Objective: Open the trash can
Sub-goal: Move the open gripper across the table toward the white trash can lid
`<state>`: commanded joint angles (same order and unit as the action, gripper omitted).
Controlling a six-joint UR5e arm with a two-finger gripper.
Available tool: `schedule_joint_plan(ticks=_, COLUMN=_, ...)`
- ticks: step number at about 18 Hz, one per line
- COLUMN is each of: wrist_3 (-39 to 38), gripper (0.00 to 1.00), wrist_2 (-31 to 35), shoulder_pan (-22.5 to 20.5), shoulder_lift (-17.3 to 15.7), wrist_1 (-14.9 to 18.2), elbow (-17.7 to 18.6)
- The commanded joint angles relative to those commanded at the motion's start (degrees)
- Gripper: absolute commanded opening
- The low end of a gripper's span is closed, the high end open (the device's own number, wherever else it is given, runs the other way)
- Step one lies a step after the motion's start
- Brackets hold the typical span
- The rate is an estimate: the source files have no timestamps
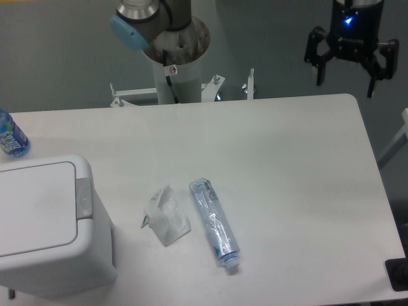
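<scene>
White boxy bin (44,233) near left on bench (287,166), lid flat and shut, grey button strip on right edge. Pincer (345,81) far right above bench, spread open, empty.

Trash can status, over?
Gripper open, high at far right, empty. Trash can lid shut, button strip untouched. Flat bottle and wrapper on table between them.

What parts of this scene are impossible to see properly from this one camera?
- Trash can: its left side is cut off by the frame edge, and the shut lid hides the inside.
- Blue bottle: mostly cut off at the left edge.
- Arm: its upper part runs out of the top edge.
- Bottle label: too small to read.
- Gripper: fingers spread, nothing between them.
</scene>
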<state>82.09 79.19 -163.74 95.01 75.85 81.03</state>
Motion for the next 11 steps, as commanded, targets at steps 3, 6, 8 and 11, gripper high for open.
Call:
schedule_joint_plan(ticks=3, wrist_3=-0.4, gripper=1.00, wrist_2=0.4, shoulder_pan=0.1, shoulder_lift=-0.1, wrist_1=-0.1, elbow=0.1)
schedule_joint_plan(ticks=6, wrist_3=-7.5, gripper=1.00, wrist_2=0.3, shoulder_pan=1.8, shoulder_lift=0.3, wrist_1=-2.0, elbow=-0.1)
schedule_joint_plan(ticks=8, wrist_3=-18.7, gripper=1.00, wrist_2=0.2, shoulder_pan=4.8, shoulder_lift=1.1, wrist_1=-5.3, elbow=-0.1)
schedule_joint_plan(ticks=11, wrist_3=-34.9, gripper=1.00, wrist_2=0.4, shoulder_pan=9.9, shoulder_lift=2.6, wrist_1=-9.6, elbow=1.4)
